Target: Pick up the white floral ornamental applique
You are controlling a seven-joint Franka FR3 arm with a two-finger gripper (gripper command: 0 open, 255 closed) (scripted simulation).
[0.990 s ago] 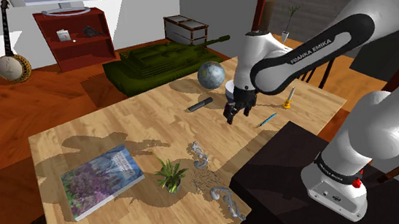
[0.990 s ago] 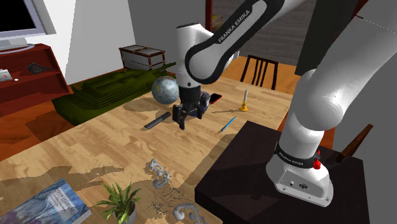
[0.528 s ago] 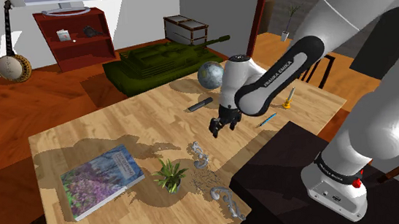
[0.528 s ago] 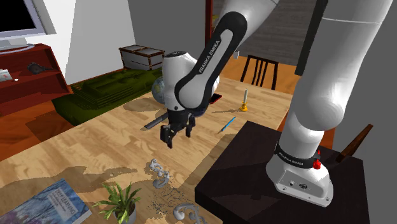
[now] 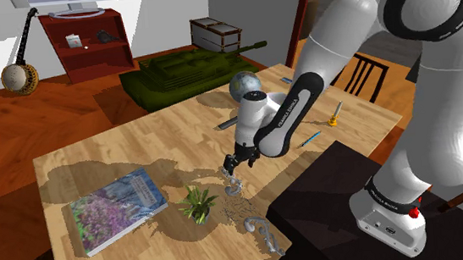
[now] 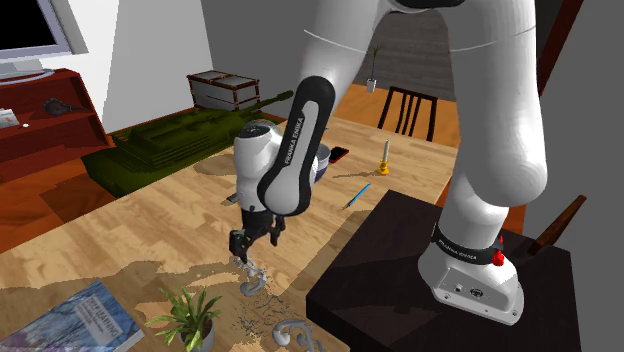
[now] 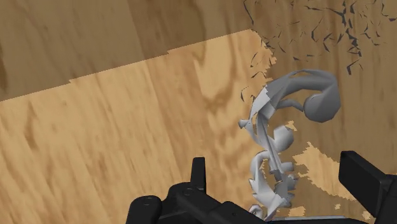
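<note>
The gripper is hovering just above the pale grey floral applique, which is lying flat on the wooden table directly beneath the fingertips. The two black fingers are standing apart, gripping nothing, one on each side of the piece. Its long axis is running out ahead of the hand, crosswise to the line between the fingers, so they are bracketing its narrow width. A straight descent looks sufficient.

I have swung my gripper down and left from the shoulder view's centre-right, to just above the grey applique at lower centre.
</note>
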